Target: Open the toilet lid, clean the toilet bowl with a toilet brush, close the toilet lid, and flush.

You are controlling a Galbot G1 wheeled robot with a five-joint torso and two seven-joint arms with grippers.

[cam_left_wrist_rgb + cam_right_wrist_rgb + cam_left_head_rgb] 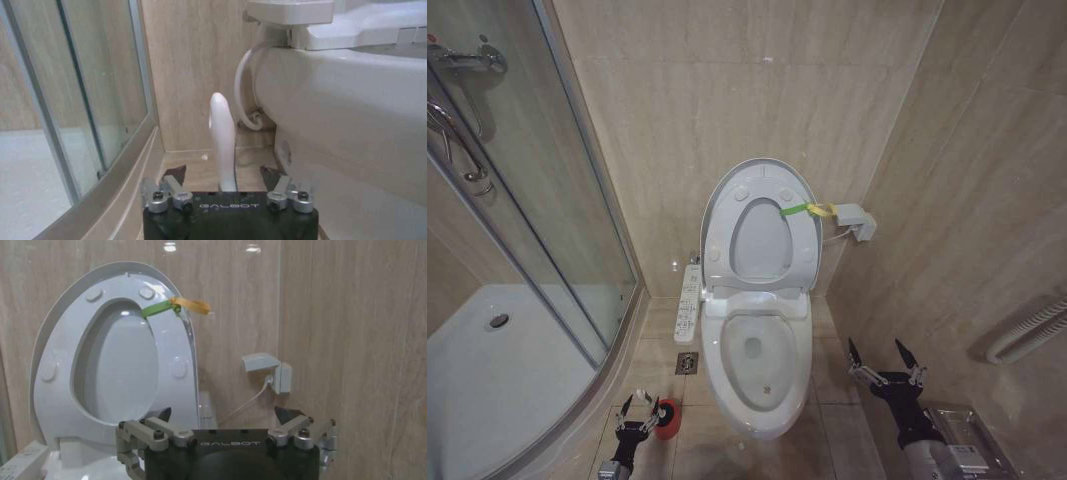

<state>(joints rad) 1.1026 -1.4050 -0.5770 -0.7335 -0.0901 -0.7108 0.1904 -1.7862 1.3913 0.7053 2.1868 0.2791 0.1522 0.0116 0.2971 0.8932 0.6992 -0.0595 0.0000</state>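
The toilet lid stands raised against the tiled back wall, with the ring-shaped seat lifted up against it and a yellow-green strap tied at its right edge. Below it the toilet bowl lies open, water at its bottom, with the side control strip running along its left flank. On the floor to the bowl's left sits the red cup holder, and the toilet brush rises upright from it, its white handle between the fingers of the left tool. That tool is spread wide around the handle, its fingers on either side and apart from it. The right tool hangs low to the right of the bowl, fingers wide apart and gripping nothing. A glass shower enclosure stands at the left.
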